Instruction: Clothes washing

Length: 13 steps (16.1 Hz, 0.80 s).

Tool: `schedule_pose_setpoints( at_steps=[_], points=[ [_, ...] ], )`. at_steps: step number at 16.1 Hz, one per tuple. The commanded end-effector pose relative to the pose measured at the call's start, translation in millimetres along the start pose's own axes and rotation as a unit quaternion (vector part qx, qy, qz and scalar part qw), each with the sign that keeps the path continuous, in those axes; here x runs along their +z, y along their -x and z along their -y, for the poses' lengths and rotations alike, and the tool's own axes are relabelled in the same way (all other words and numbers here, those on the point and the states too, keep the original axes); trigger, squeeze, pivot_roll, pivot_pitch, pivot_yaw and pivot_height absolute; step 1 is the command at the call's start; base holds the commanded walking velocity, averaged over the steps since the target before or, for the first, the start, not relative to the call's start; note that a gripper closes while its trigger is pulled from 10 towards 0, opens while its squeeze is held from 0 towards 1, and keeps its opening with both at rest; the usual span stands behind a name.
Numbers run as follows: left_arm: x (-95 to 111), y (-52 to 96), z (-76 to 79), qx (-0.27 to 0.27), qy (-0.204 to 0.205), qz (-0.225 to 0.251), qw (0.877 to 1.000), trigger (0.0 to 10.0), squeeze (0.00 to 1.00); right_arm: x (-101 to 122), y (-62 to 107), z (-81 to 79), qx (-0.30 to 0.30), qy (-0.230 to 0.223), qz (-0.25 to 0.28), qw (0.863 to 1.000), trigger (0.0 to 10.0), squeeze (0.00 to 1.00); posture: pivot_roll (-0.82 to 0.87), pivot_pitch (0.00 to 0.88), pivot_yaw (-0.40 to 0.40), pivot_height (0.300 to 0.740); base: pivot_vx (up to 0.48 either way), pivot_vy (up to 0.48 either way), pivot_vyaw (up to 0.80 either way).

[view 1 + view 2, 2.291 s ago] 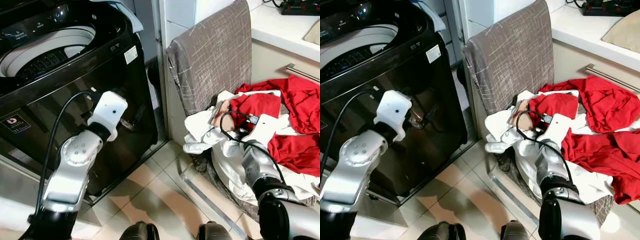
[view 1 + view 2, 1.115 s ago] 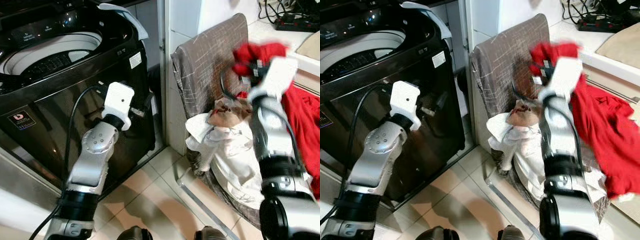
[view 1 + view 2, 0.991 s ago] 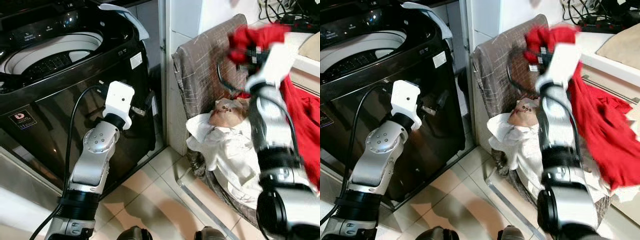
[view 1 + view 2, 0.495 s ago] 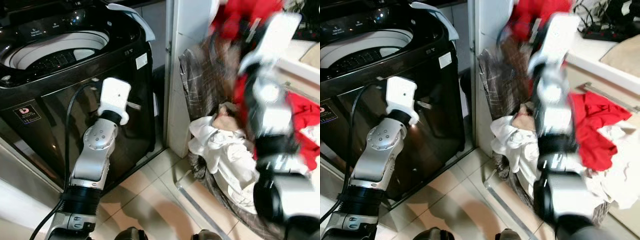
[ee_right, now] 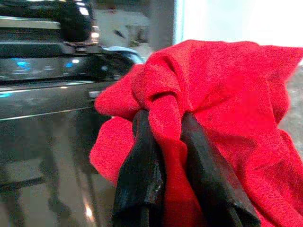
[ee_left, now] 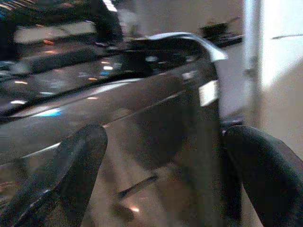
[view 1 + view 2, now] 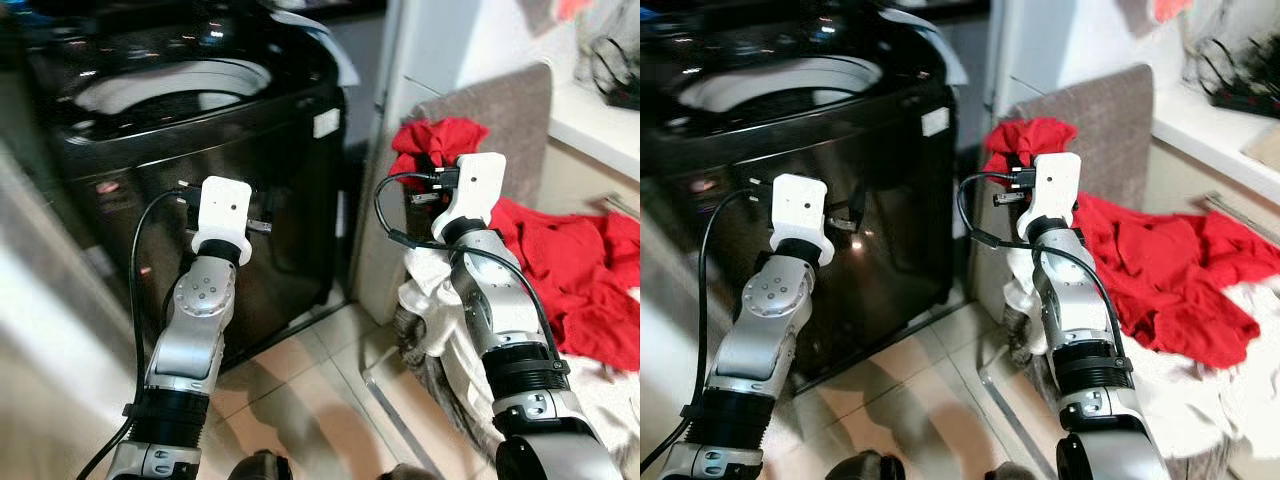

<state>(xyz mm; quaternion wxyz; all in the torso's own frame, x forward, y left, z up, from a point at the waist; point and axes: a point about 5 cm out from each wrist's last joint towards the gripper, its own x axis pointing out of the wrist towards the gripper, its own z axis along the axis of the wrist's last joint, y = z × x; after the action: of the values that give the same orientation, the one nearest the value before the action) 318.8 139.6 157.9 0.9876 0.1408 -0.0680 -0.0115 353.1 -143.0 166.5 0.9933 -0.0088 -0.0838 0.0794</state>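
Fingers of my right gripper are clamped together on a red garment, lifted above the cloth-covered chair beside the black washing machine. My left gripper is spread wide, held near the machine's front panel. More red and white clothes lie on the chair

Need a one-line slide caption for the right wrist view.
Right gripper clamps a bunched red garment, with the black washing machine beyond.
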Motion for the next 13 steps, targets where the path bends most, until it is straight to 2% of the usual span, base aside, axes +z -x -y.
schedule_pose_setpoints(
  at_steps=[1, 4, 6, 8, 11, 13],
  points=[
    [1, 0.2, 3.2, 0.016, -0.048, -0.001, 0.999, 10.0, 0.00, 11, -4.1, 2.9, 0.009, 0.024, 0.013, 1.000, 0.0, 0.00, -0.16, 0.000, 0.032, 0.740, 0.000, -0.442, 0.44],
    [-4, -0.9, 1.1, 0.036, -0.055, -0.022, 0.998, 10.0, 0.00, 11, -8.4, 9.8, 0.007, 0.029, 0.005, 1.000, 0.0, 0.00, -0.16, 0.000, 0.028, 0.740, 0.000, -0.445, 0.44],
    [-6, -0.6, -1.0, 0.048, -0.053, -0.029, 0.997, 10.0, 0.00, 10, -8.5, 8.0, 0.011, 0.030, 0.003, 0.999, 0.0, 0.00, -0.15, 0.000, 0.025, 0.740, 0.251, 0.000, 0.42],
    [-8, 0.7, -2.8, 0.057, -0.052, -0.033, 0.996, 10.0, 0.00, 11, -11.8, -0.6, 0.025, 0.024, 0.005, 0.999, 0.0, 0.00, -0.15, 0.000, 0.018, 0.740, 0.000, 0.000, 0.42],
    [-8, 0.9, -0.4, 0.053, -0.044, -0.032, 0.997, 10.0, 0.00, 32, -27.2, -22.2, 0.063, 0.011, 0.039, 0.997, 0.0, 0.00, -0.14, 0.000, 0.017, 0.740, 0.000, 0.000, 0.28],
    [-6, -0.8, -2.7, 0.058, -0.051, -0.025, 0.997, 10.0, 0.00, 62, -39.3, -55.0, 0.118, -0.015, 0.090, 0.989, 0.0, 0.00, -0.14, 0.000, 0.017, 0.740, 0.000, 0.000, 0.00]
  ],
)
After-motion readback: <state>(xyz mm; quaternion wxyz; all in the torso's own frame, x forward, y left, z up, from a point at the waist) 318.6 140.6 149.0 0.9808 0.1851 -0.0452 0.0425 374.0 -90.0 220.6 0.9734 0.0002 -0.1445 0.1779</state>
